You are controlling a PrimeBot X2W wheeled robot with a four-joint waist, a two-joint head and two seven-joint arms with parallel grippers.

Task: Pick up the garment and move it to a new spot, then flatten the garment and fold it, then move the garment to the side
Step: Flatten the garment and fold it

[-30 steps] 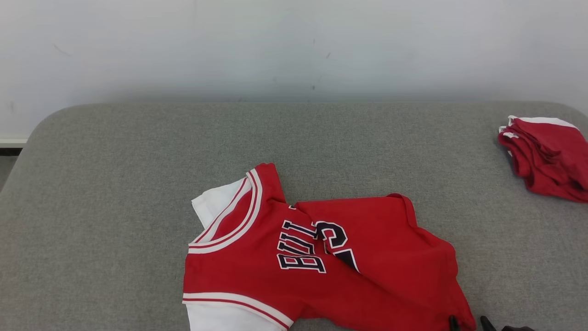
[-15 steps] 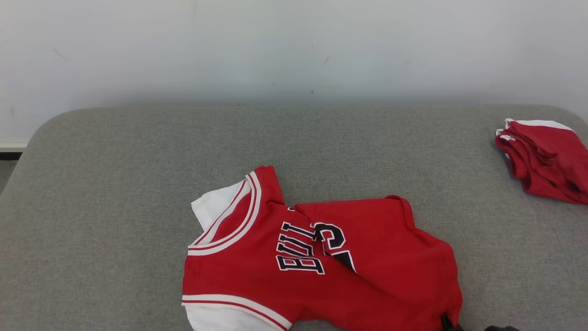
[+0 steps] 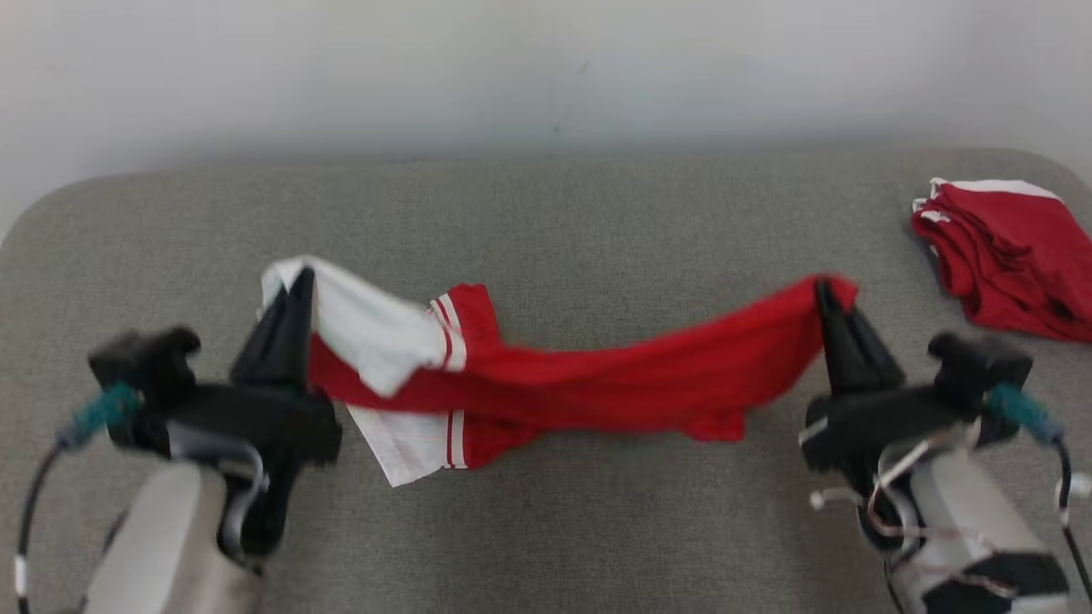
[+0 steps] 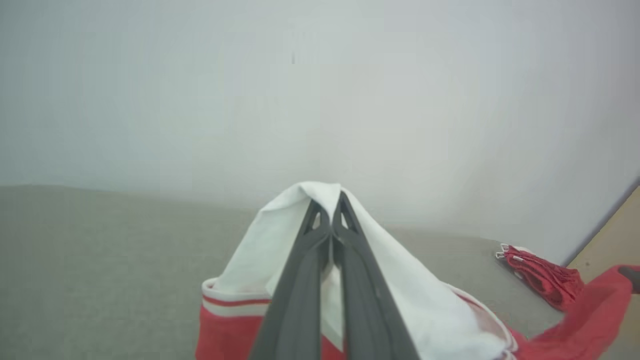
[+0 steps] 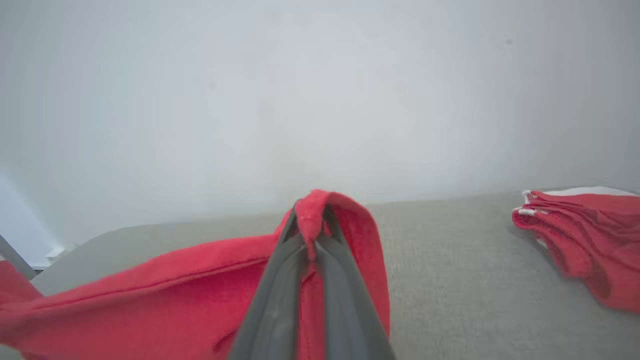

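The garment (image 3: 597,384), a red jersey with white sleeves and white-striped trim, hangs stretched between my two grippers above the grey padded surface (image 3: 546,213), sagging in the middle. My left gripper (image 3: 300,275) is shut on its white sleeve end, which drapes over the fingers in the left wrist view (image 4: 327,200). On the other side my right gripper (image 3: 823,286) is shut on the red end, whose cloth bunches over the tips in the right wrist view (image 5: 311,210). The jersey's lettering is hidden in the folds.
A pile of folded red and white garments (image 3: 1007,256) lies at the surface's far right edge, also seen in the right wrist view (image 5: 585,240). A pale wall (image 3: 546,68) rises behind the surface.
The jersey lay crumpled flat on the surface; now both grippers have come into view, shut on its two ends and lifted it, stretched between them. The head camera has also shifted.
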